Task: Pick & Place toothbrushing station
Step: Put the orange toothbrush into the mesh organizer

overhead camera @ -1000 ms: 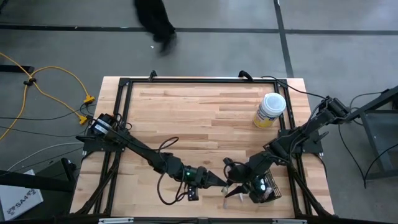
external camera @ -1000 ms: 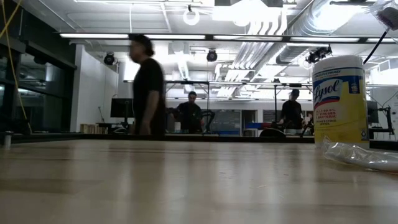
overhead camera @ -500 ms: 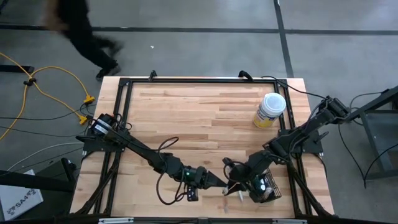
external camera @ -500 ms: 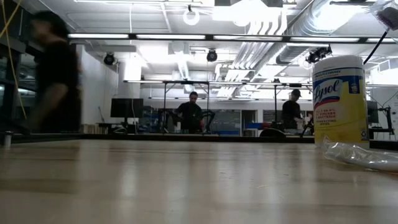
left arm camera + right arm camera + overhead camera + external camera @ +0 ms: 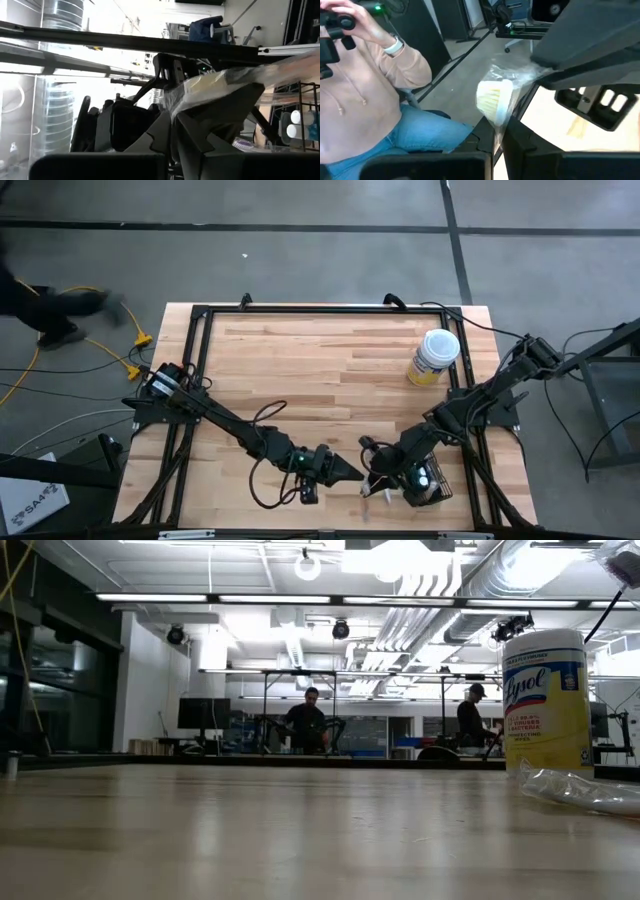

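At the near edge of the table we have both arms stretched out well above it, tips almost meeting. The left gripper reaches in from the left side and the right gripper faces it, just beside it.

Between them is a wrapped toothbrush, white in crinkly clear plastic. From the right wrist we see its pale bristle head poking out of the wrapper, right above the dark fingers. Those are pinched close with the wrapper between them, so the right pincer has it firmly. From the left wrist the same plastic bundle comes up out of the left fingers, which sit almost touching. That one is just starting to let go of the wrapper.

Just beside the right gripper, partly under the right arm, sits the wire-mesh basket. It is on the tabletop near the front right corner, with small white items inside that we cannot make out.

Further back on the right side stands the yellow Lysol canister with its white lid, upright. The low view shows a scrap of clear plastic lying beside it.

Beyond the table, a seated person in a pink hoodie shows in the right wrist view. Two more people stand far off in the room.
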`<state>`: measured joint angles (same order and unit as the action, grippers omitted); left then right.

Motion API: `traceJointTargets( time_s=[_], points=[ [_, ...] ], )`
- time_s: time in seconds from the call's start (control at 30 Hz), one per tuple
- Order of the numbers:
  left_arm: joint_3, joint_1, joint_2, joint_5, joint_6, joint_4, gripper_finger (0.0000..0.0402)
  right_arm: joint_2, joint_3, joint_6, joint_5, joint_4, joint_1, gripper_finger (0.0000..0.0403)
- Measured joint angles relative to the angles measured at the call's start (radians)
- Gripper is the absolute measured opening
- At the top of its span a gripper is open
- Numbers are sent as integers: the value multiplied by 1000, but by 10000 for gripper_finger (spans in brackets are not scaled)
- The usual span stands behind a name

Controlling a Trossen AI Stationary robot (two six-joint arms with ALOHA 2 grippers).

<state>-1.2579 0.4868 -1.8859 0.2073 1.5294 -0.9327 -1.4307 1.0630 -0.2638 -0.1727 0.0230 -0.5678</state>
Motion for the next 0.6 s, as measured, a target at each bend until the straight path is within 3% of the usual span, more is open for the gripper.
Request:
traceJointTargets(
  time_s=[0.33, 0.6],
  points=[
    [0, 2, 0, 3, -3, 1, 97, 0, 0, -5, -14, 1, 0, 6],
    [0, 2, 0, 38, -5, 4, 108, 0, 0, -33, -10, 3, -21, 6]
  ],
)
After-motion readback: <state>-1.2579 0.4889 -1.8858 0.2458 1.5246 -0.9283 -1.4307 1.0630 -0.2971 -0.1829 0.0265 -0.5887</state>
